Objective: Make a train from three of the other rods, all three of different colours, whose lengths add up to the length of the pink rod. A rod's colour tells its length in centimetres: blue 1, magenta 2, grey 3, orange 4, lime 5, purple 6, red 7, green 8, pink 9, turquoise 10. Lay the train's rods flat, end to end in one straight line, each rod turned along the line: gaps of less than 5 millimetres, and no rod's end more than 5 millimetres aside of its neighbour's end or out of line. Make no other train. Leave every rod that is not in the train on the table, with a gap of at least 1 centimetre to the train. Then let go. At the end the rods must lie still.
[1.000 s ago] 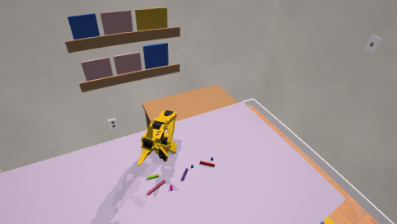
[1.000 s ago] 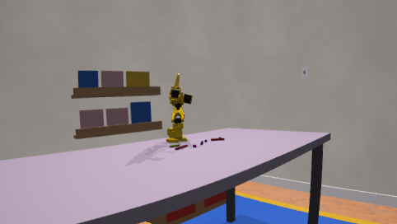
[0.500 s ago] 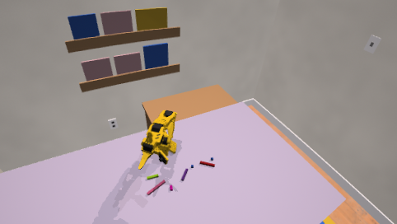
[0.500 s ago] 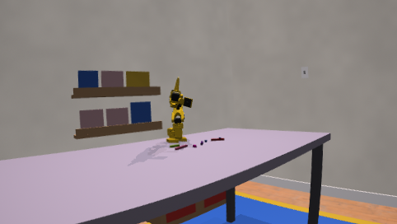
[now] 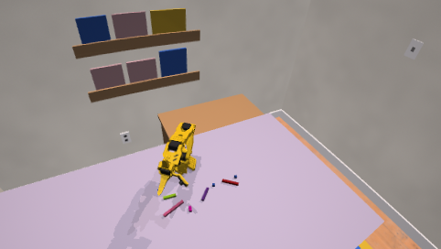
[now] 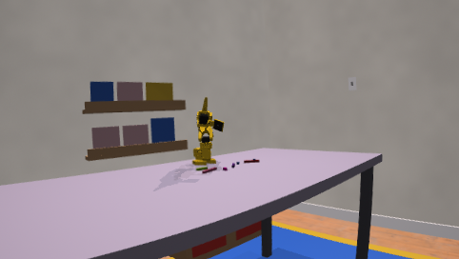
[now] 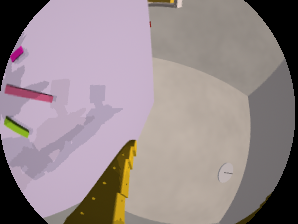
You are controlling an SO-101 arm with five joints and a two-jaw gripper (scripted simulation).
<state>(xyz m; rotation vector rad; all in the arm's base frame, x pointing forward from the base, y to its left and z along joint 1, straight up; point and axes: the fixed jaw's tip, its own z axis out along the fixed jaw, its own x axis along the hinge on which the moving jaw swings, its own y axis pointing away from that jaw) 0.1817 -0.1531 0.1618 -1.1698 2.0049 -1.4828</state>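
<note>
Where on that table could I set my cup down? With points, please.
Probably right of the red rod (image 5: 230, 182) (image 6: 251, 161), toward the table's right corner, or along the front, beyond the pink rod (image 5: 173, 208) (image 6: 209, 169) (image 7: 28, 93). It's crowded between the yellow arm's base and the pink rod, where the lime rod (image 5: 169, 196) (image 6: 202, 169) (image 7: 16, 127) lies.

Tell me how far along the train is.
Nothing of the train looks done: the purple rod, magenta rod and both blue rods lie apart. The gripper is open and empty. Left: line up purple, magenta and one blue end to end, matching pink, then let go.
</note>
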